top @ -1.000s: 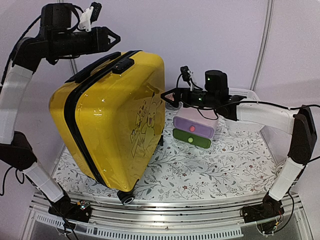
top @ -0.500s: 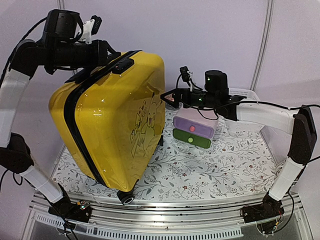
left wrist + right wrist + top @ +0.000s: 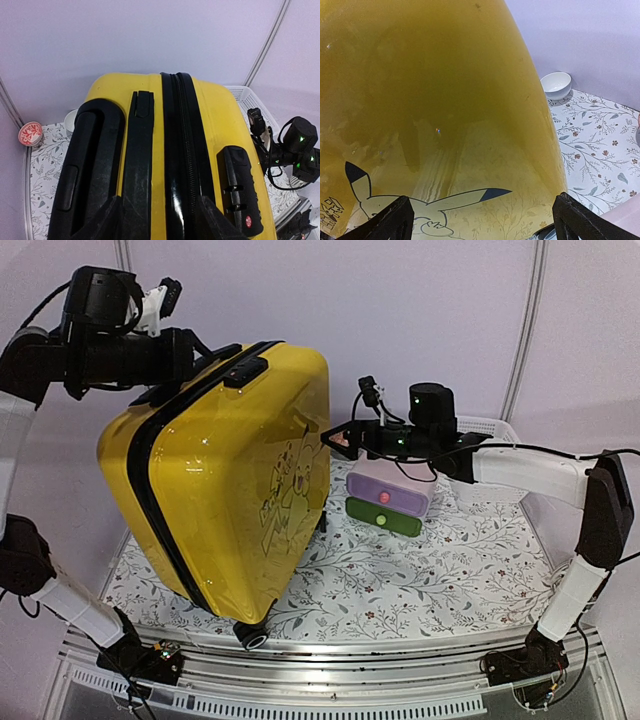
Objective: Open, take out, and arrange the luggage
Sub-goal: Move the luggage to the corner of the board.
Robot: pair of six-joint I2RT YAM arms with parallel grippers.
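Since a second ago, the left gripper (image 3: 160,210) has drawn back leftward over the top of the luggage (image 3: 230,480), which stands tilted on its wheels at the left of the table (image 3: 480,560). Its fingers are spread and empty, and the zipper seam (image 3: 182,150) runs straight away between them. Wide open and empty, the right gripper (image 3: 485,215) faces the yellow side, close by.

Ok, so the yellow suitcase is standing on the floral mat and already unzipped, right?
Not unzipped. The yellow suitcase does stand on the floral mat, but its zipper is closed along the top. The left wrist view shows both shells together.
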